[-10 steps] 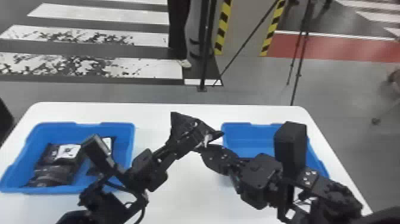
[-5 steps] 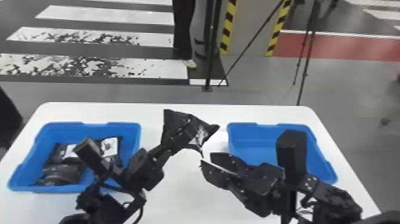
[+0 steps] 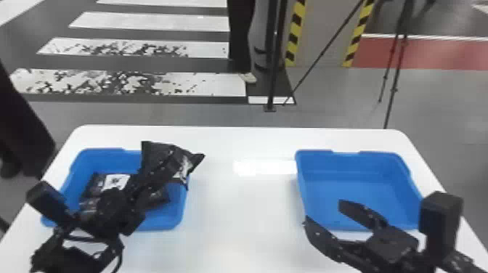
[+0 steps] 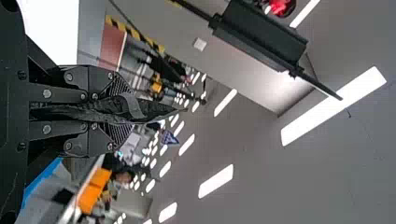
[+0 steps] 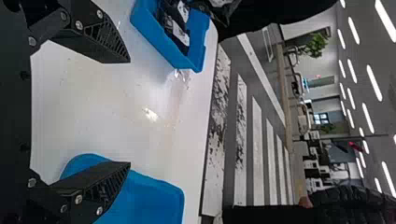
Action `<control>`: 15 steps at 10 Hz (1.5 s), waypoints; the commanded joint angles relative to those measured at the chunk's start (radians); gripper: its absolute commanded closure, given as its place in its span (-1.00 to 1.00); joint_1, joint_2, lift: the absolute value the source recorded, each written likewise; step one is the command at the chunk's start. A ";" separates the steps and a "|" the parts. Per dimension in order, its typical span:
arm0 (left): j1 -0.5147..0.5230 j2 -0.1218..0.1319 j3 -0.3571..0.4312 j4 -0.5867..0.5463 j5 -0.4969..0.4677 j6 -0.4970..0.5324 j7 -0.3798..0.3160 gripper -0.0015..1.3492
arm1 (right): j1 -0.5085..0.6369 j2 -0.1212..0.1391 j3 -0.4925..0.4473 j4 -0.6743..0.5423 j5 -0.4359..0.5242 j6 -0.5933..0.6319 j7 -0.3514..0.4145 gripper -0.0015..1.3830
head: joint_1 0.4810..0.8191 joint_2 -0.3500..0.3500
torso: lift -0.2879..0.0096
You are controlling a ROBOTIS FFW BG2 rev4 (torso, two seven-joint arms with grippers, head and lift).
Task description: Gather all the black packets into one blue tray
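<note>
My left gripper is above the left blue tray, shut on a black packet that sticks up over the tray's right part. In the left wrist view the left gripper pinches the same packet between its pads. Inside the left tray lie several more black packets, some with white labels. My right gripper stands open at the near left side of the right blue tray, whose visible floor is bare. In the right wrist view the right gripper has nothing between its fingers.
Both trays rest on a white table, with a wide bare strip between them. Beyond its far edge are a stand pole and thin tripod legs.
My left gripper has carried its packet leftward from the middle of the table to over the left tray. My right gripper has backed away to the right and its fingers have spread.
</note>
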 commanded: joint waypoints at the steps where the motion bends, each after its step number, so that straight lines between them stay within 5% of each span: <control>1: 0.017 0.000 0.105 0.000 -0.080 -0.007 0.000 0.79 | 0.093 0.053 -0.089 0.033 -0.092 -0.225 -0.046 -0.77 | 0.27 -0.05 | 0.20; 2: 0.017 0.000 0.165 0.000 -0.152 -0.004 0.000 0.79 | 0.172 0.079 -0.117 -0.011 -0.126 -0.277 -0.121 -0.75 | 0.27 -0.01 | 0.20; 4: -0.017 0.002 0.273 0.000 -0.366 0.037 0.000 0.79 | 0.218 0.095 -0.137 0.006 -0.173 -0.279 -0.138 -0.74 | 0.27 0.03 | 0.20; 5: -0.056 0.008 0.293 0.000 -0.473 0.037 0.000 0.48 | 0.216 0.096 -0.137 0.006 -0.170 -0.269 -0.132 -0.74 | 0.27 0.08 | 0.20; 6: -0.076 0.013 0.291 0.000 -0.529 0.067 0.002 -0.47 | 0.216 0.096 -0.137 0.009 -0.175 -0.269 -0.132 -0.74 | 0.27 0.16 | 0.20; 7: -0.061 0.014 0.281 0.000 -0.527 -0.009 0.002 -1.00 | 0.218 0.098 -0.143 0.009 -0.183 -0.287 -0.132 -0.74 | 0.27 0.21 | 0.20; 9: 0.106 -0.018 0.305 -0.047 -0.398 -0.117 0.023 -0.61 | 0.255 0.103 -0.177 0.065 -0.235 -0.422 -0.132 -0.74 | 0.27 0.19 | 0.20; 10: 0.280 -0.059 0.348 -0.226 -0.388 -0.112 0.075 -0.48 | 0.290 0.103 -0.204 0.085 -0.239 -0.517 -0.132 -0.74 | 0.27 0.15 | 0.20; 12: 0.476 -0.092 0.378 -0.368 -0.348 -0.129 0.141 -0.42 | 0.339 0.103 -0.246 0.235 -0.299 -0.861 -0.134 -0.74 | 0.27 0.06 | 0.20; 13: 0.557 -0.102 0.412 -0.417 -0.330 -0.174 0.158 -0.41 | 0.368 0.103 -0.256 0.266 -0.297 -0.947 -0.151 -0.74 | 0.27 0.00 | 0.20; 15: 0.719 -0.167 0.456 -0.567 -0.336 -0.201 0.222 -0.40 | 0.415 0.103 -0.256 0.293 -0.295 -1.035 -0.187 -0.78 | 0.27 -0.14 | 0.20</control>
